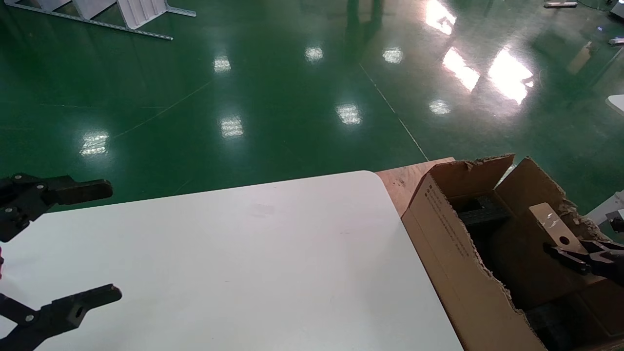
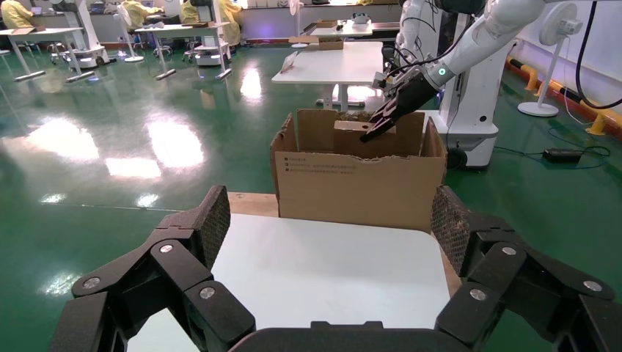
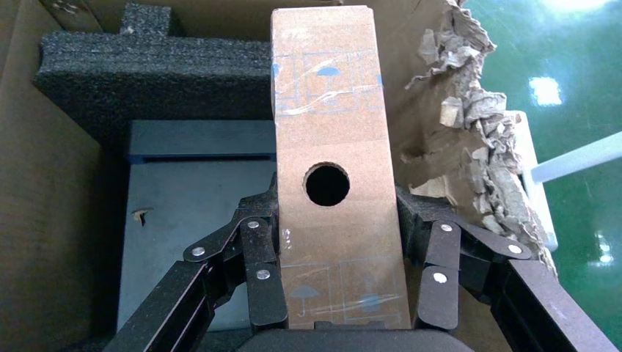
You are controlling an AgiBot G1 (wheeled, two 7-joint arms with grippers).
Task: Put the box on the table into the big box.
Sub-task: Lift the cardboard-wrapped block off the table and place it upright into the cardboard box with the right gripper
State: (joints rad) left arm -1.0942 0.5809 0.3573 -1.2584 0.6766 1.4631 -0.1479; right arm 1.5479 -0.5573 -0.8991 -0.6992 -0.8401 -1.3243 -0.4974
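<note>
Where right claw (image 3: 331, 293) clamps: box (image 3: 330, 117).

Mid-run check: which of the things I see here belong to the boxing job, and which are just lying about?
Job:
- box, held by the right gripper inside the carton
- big box
- table

Lying about:
- black foam blocks inside the big box
- left gripper, open and idle over the table
- wooden board beside the table

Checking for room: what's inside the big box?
Black foam, a grey slab, and the box in the right claw. The box hides what's under it.
</note>
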